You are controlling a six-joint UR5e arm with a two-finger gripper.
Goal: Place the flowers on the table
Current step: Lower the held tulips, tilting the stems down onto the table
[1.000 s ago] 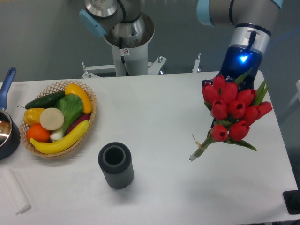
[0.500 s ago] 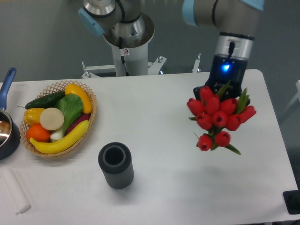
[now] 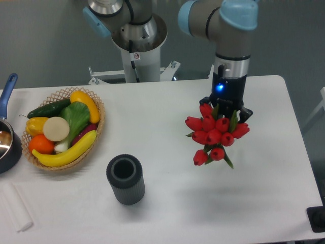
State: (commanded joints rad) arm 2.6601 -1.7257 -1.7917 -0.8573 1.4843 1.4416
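Tool (image 3: 226,109) pointing down, gripping flowers (image 3: 214,133)

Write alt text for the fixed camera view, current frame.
A robot arm's gripper holds a bunch of red tulips above the right half of a white table; the fingers are partly hidden behind the blooms. Left of it stand a dark ribbed cylinder and a wicker basket of fruit and vegetables, with a blue-handled pot at the left edge.

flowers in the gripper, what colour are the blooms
Red, with a few green leaves: the flowers show plainly in the fixed camera view.
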